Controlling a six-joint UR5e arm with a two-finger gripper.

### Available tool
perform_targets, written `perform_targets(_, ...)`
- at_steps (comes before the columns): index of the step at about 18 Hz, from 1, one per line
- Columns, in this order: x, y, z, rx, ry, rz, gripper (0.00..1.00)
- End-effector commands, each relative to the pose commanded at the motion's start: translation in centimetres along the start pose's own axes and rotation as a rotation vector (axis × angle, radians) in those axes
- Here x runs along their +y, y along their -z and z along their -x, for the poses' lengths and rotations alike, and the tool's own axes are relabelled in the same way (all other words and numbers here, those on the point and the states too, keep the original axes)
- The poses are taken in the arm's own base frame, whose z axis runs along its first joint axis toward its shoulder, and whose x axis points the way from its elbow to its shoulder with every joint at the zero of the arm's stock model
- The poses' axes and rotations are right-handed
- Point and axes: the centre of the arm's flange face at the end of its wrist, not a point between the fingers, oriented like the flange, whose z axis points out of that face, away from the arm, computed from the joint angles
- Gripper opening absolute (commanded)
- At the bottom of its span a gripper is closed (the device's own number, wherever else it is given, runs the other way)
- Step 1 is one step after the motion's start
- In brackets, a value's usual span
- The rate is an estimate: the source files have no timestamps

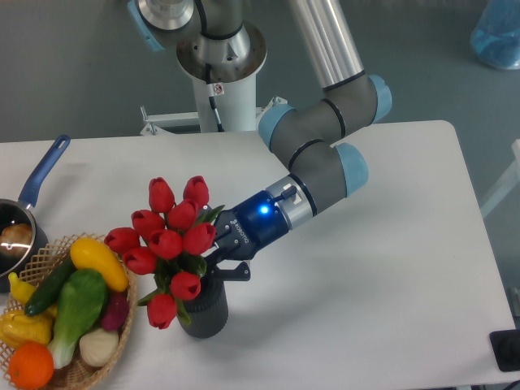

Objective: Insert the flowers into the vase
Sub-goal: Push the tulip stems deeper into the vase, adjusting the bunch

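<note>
Flowers: one bunch of red tulips (169, 244), ten blooms counted, stems down in the vase mouth, heads leaning toward the basket.
Vase: one dark grey ribbed cylinder (207, 310), upright on the white table (366, 268), just right of the basket.
Gripper: one (218, 264), fingers closed around the tulip stems just above the vase rim.
Wicker basket: one (122, 345), holding about seven fruit and vegetables.
Saucepan: one (20, 223), blue-handled, behind the basket.
</note>
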Motion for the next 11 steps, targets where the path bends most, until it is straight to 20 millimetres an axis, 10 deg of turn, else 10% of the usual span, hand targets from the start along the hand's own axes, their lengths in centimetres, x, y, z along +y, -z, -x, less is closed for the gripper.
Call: perform_targets(11,1.18,-0.09,0.02,0.002,-0.012,0.0,0.29)
